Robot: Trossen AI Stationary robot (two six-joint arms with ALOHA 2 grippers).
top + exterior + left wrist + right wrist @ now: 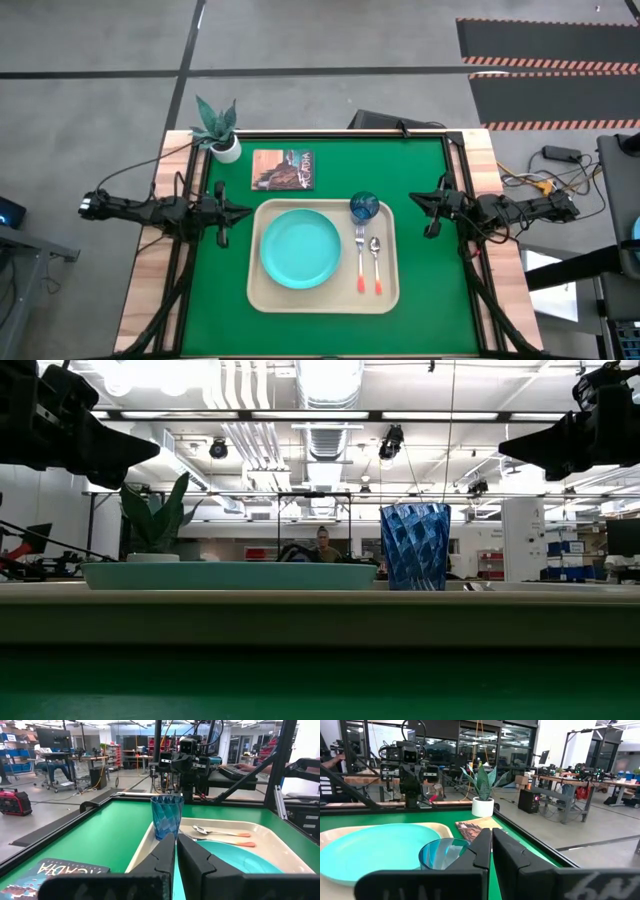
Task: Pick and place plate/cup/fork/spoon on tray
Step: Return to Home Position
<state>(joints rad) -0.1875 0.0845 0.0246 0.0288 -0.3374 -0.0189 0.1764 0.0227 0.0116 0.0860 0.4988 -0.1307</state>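
Near edge of the tray (322,303) sits closest on the green desk (420,170); nothing rests between that rim and the desk's near edge.

On the tray, left half: the plate (300,248), lying flat, inside the rim. Right half: the fork (360,262) and the spoon (376,264) side by side, handles toward the near edge, metal ends pointing far, fork on the left of the pair, just beside the plate. Far right corner of the tray: the cup (364,207), upright, just beyond the fork's tines. Low view confirms the cup standing and the plate level.

Judgement: all four items appear to be on the tray; no task item is left on the bare desk. Placement looks complete, nothing more to pick.

Left hand (234,211) hangs over the desk left of the tray, level with its far edge, fingers closed together with only a thin gap, holding nothing. Right hand (422,203) hangs opposite, right of the tray, fingers likewise nearly together and empty. Both are clear of the tray.

Beyond the tray: a picture card (283,169) flat on the desk, and a potted plant (220,131) at the far left corner. Neither belongs to the task.
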